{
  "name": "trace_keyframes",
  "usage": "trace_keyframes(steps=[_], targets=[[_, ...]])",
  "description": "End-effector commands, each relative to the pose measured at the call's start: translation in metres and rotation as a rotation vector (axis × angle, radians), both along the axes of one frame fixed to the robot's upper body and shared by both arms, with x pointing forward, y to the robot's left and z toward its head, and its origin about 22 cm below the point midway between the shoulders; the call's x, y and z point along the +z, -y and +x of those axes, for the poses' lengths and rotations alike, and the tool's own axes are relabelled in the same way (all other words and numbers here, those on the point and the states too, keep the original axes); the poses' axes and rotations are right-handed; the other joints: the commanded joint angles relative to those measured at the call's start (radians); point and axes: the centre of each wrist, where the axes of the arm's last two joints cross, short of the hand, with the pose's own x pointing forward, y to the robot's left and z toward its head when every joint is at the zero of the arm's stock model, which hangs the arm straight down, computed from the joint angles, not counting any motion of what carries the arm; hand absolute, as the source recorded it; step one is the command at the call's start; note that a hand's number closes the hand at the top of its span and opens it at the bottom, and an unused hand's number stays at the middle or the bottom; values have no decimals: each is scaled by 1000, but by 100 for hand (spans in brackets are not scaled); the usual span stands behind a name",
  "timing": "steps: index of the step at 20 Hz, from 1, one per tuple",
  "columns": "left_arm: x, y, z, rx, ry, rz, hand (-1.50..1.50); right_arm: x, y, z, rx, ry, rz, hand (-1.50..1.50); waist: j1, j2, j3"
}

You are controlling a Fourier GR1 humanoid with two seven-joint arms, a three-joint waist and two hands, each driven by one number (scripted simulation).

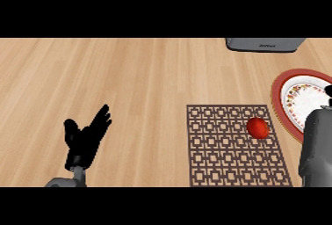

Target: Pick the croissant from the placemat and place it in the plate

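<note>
Head view: looks steeply down on wooden counter [130, 74], pale planks.

Lower L: left hand [84, 138], black, on grey forearm rising from bottom edge. Open & relaxed, fingers straight & pointing up toward far side, thumb apart on L side. Grasps nothing, touches nothing visible; rests over bare wood, well apart from placemat.

Ctr-right: placemat [220, 149], brown lattice pattern, rectangular, flat on counter, near side running to bottom of frame.

On placemat, upper R part, near its R edge: red oval item [257, 128], smooth & glossy, looks more like a tomato or egg shape than a croissant. Lies alone, untouched by either hand. Not on plate yet.

R edge: plate [293, 83], white w/ red rim & flowery inner band, partly cut off by frame. Sits just beside placemat's upper R corner, possibly overlapping it slightly; can't tell for sure.

Far R: right forearm [316, 145], grey, comes up from bottom edge, covers plate's near part. Above it, right hand [329, 92] seen only as black sliver at frame edge, over plate; released or clenched, can't tell. Near red oval item but apart from it.

Top R: grey appliance [266, 44], boxy, dark-edged, partly cropped at top, well apart from placemat.
</note>
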Motion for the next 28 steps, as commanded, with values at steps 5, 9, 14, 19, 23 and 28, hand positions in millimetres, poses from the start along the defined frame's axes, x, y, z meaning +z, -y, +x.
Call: trace_keyframes(steps=[5,9,14,19,23,28], targets=[[-3,0,-14,22,-18,-17,0,-18,43,-14,-106,173,55,150,-17,-11,0],[-9,-4,-12,30,-25,-8,0,-62,45,-26,-191,41,438,-150,-25,-9,3],[-8,-9,-13,19,-17,-13,0,-60,59,-16,-76,140,471,-150,-21,-10,3],[2,-16,-2,33,-22,-5,0,-65,54,-18,24,240,314,-150,-31,-14,4],[0,-1,-5,31,-28,-23,0,-57,39,-11,28,398,163,-150,-34,-17,4],[-3,-17,-22,55,-27,-3,0,-66,21,-23,31,505,187,-150,-44,-26,1]])
